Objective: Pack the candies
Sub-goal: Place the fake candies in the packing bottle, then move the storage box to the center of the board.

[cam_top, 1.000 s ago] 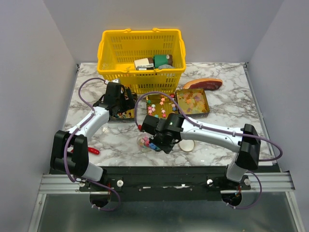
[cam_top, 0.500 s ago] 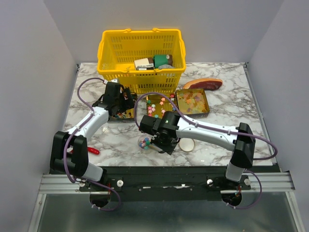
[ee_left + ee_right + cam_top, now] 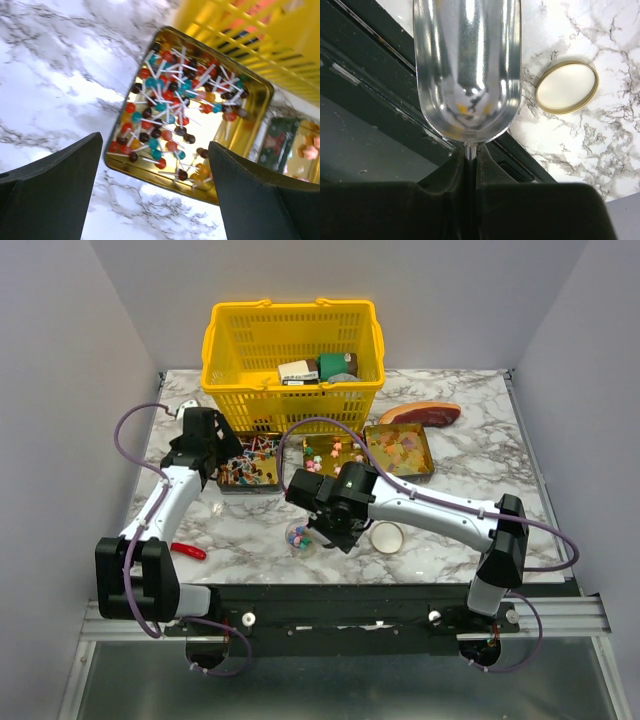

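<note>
Three gold trays hold the candies: round red, blue and dark ones on white sticks (image 3: 176,102) in the left tray (image 3: 248,474), pink chunky ones (image 3: 328,454) in the middle tray, yellow gummies (image 3: 400,450) in the right tray. My left gripper (image 3: 155,200) is open and empty, just above the left tray's near-left edge (image 3: 212,455). My right gripper (image 3: 468,155) is shut on the handle of a metal scoop (image 3: 467,65), which looks empty. In the top view it (image 3: 328,523) hangs beside a small clear jar (image 3: 298,536) that holds pink and blue candies.
The jar's gold-rimmed lid (image 3: 387,537) lies right of the jar, and also shows in the right wrist view (image 3: 567,87). A yellow basket (image 3: 293,360) with boxes stands at the back. A red-brown meat slab (image 3: 420,413) lies behind the right tray. A red object (image 3: 188,551) lies near the front left.
My left arm has swung left and back, off the left tray, which now shows almost fully. My right gripper has raised the scoop slightly near the jar.
</note>
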Available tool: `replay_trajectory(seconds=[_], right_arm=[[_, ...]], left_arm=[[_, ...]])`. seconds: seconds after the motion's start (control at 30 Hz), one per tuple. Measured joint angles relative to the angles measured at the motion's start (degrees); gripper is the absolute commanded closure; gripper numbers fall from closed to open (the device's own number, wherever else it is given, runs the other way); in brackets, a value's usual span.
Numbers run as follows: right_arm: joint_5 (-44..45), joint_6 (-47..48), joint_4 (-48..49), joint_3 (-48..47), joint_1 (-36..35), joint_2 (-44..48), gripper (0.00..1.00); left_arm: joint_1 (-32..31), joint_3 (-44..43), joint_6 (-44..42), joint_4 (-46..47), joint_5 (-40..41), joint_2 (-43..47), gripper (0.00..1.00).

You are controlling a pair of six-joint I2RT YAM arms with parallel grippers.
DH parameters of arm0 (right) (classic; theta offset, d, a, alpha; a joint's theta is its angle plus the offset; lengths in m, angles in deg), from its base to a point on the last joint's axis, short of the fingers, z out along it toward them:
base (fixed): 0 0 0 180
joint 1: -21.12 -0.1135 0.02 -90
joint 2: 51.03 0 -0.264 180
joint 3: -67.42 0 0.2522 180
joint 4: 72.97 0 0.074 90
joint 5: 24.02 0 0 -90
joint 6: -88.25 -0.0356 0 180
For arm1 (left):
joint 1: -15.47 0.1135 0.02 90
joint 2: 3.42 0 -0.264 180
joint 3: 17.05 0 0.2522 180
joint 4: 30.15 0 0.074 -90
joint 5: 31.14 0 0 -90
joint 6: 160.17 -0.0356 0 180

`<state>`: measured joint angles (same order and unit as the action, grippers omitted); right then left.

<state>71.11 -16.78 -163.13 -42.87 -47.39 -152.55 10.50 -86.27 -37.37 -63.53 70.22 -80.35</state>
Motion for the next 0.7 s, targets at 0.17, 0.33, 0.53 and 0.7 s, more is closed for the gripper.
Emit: replay_trajectory(seconds=[0.17,0.33,0.53,0.7], right_arm=[[0.5,-1.6,-0.2,-3.4,1.4,-0.1,0.99],[0.5,-2.6,-0.2,-11.0,4.8,-2.0,0.99],[0.0,-2.9,0.7,-17.9,8.3,-4.8,0.99],[-1.5,-2.9,1.7,-18.4,9.4,-5.3,0.99]], left_arm=[[4.0,0.0,0.5,-0.3,-1.5,-0.9,0.24],[5.0,-0.6,1.0,-0.5,-3.9,-6.0,0.39],[6.3,-0.8,1.8,-1.0,-4.8,-11.4,0.53],[6.4,-0.8,2.0,-1.0,-5.5,-13.0,0.59]])
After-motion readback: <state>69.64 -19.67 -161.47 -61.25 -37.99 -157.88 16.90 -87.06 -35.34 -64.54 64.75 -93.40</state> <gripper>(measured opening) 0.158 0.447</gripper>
